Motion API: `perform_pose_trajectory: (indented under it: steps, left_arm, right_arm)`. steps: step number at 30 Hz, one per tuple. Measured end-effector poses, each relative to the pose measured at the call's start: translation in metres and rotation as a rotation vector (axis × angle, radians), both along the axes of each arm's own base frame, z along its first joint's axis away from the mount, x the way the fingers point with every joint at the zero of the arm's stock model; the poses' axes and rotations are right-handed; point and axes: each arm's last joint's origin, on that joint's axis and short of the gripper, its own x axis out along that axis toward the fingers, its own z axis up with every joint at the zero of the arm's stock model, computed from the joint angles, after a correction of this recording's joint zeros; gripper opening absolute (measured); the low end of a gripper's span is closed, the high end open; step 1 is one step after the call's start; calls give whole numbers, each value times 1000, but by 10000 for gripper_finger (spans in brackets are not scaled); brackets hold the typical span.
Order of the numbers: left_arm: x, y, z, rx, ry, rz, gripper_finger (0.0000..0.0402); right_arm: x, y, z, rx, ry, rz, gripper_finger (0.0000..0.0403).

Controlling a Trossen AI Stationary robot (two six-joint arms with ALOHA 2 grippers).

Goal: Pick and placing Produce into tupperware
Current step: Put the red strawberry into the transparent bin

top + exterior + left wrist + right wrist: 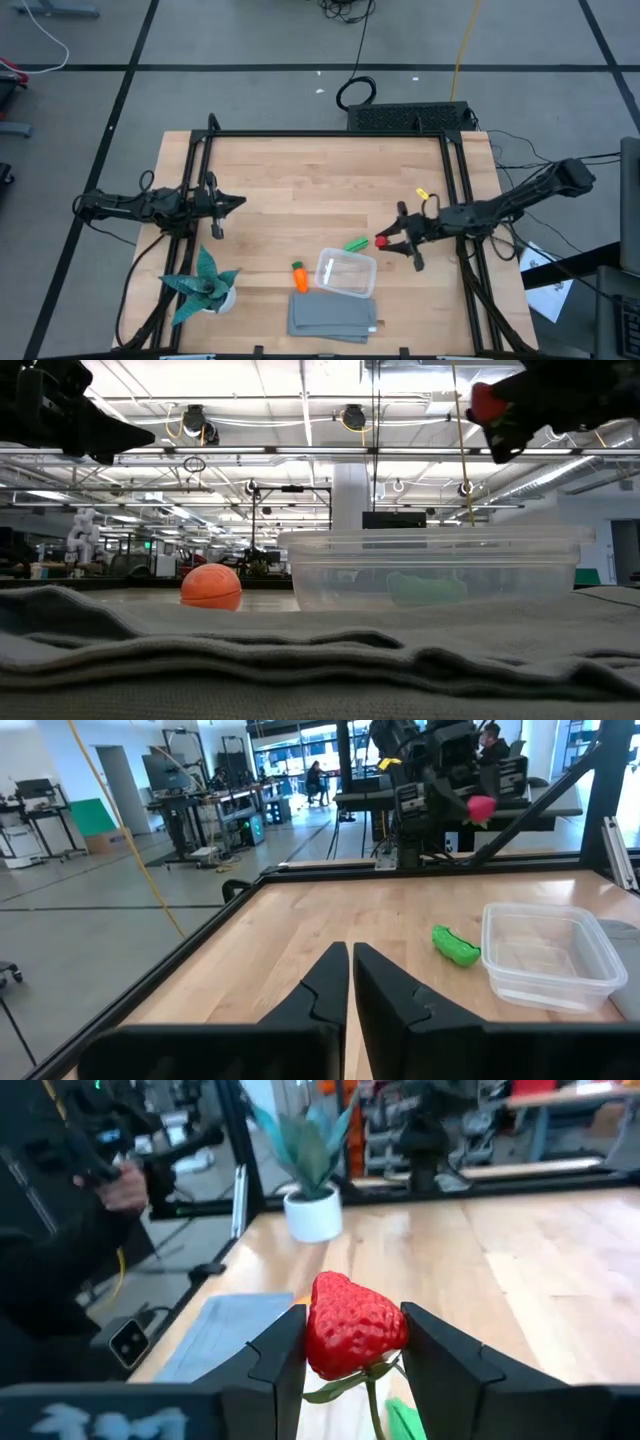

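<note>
My right gripper (386,242) is shut on a red strawberry (352,1326), lifted above the table to the right of the clear tupperware (346,272). The green pod (355,244) lies on the table just beyond the tupperware's far edge. The orange carrot (299,277) lies on the table left of the tupperware. My left gripper (240,203) is shut and empty above the table's left part. My right gripper pinches the strawberry's two sides (310,1330) between its two fingers. The fingers come about level from the table's right side. The berry is lifted clear of the table, and its green stem (370,1390) hangs below.
A flat grey folded cloth (333,318) lies by the near edge, below the tupperware. A teal spiky plant in a white pot (205,285) stands at the near left. A black frame (330,133) runs round the table. Bare wood lies in the middle.
</note>
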Motion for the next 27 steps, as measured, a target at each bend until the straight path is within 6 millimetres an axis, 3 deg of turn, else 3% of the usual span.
perform_pose_trajectory:
  steps: [10,16,21,27]
  left_arm:
    - [0,0,-2,-3,20,-1,26]
    - [0,0,-3,-6,26,0,26]
    - [0,0,-3,-6,26,-1,26]
    - [0,0,-3,-6,26,-1,26]
  right_arm:
    - [67,9,5,-7,237,181,134]
    - [95,8,-1,-22,407,247,135]
    - [113,11,-3,-36,465,305,135]
    - [114,20,-10,-87,579,379,135]
